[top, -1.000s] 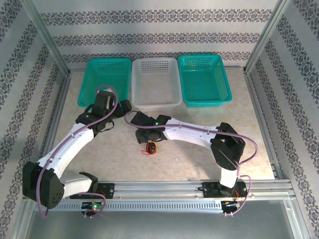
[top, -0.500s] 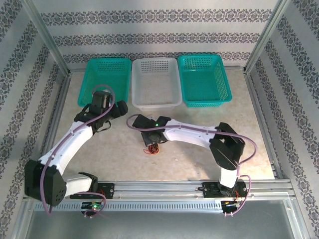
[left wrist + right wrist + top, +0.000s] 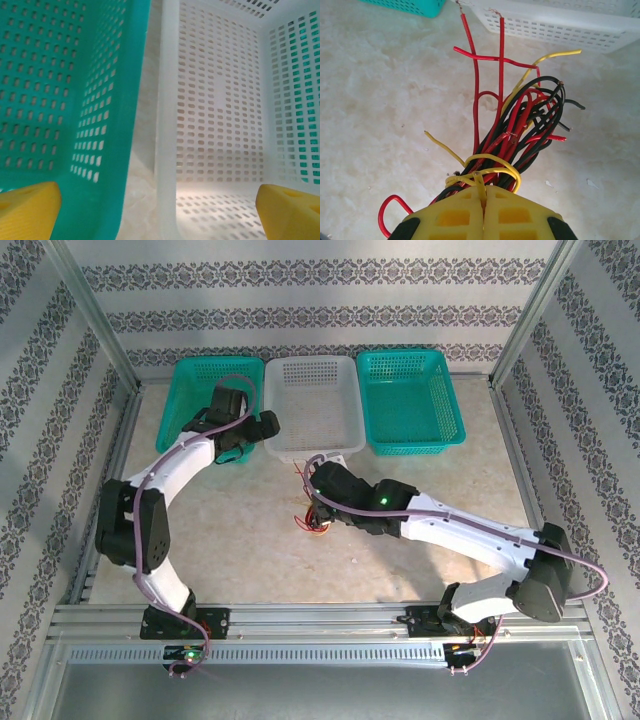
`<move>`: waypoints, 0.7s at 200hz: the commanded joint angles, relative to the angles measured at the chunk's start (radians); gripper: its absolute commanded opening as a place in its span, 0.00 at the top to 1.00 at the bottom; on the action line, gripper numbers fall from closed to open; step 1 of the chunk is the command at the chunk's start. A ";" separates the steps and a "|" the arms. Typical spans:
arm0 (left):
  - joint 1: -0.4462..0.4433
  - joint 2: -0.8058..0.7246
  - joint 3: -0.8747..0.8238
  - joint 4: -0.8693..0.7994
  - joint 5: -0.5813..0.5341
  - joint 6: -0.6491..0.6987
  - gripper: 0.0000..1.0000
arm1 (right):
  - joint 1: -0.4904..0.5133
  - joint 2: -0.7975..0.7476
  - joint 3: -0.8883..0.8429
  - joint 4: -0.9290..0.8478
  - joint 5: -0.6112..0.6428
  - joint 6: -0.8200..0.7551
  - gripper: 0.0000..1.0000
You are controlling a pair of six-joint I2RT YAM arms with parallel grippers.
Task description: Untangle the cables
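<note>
**Cables**: red, black and yellow, in one tangled bundle. They sit mid-tabletop, at 6 o'clock of the white basket. The strands fan toward 12 o'clock, and two red ends reach near that basket's front wall.

**Right end effector**: pads closed tight on the bundle's base, with a yellow loop wrapped just ahead of them.

**Left end effector**: spread wide, nothing held. It is at 10 o'clock of the cables, over the gap between the left teal basket and the white basket.
</note>
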 commanded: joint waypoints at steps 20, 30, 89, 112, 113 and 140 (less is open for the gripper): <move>0.011 0.057 0.009 0.085 0.116 -0.082 0.02 | 0.015 -0.077 -0.025 0.054 0.007 -0.032 1.00; 0.012 0.048 -0.009 0.115 0.140 -0.100 0.03 | 0.015 -0.099 -0.035 0.057 0.016 -0.039 1.00; 0.011 0.021 -0.054 0.166 0.169 -0.097 0.05 | 0.015 -0.145 -0.061 0.080 0.005 -0.059 1.00; 0.019 -0.035 -0.063 0.132 0.080 -0.059 0.05 | 0.017 -0.154 -0.066 0.085 0.000 -0.063 1.00; 0.019 -0.039 -0.062 0.130 0.076 -0.058 0.05 | 0.017 -0.155 -0.066 0.085 0.000 -0.065 1.00; 0.023 -0.175 -0.073 0.084 0.020 -0.034 0.05 | 0.018 -0.189 -0.065 0.081 0.010 -0.115 1.00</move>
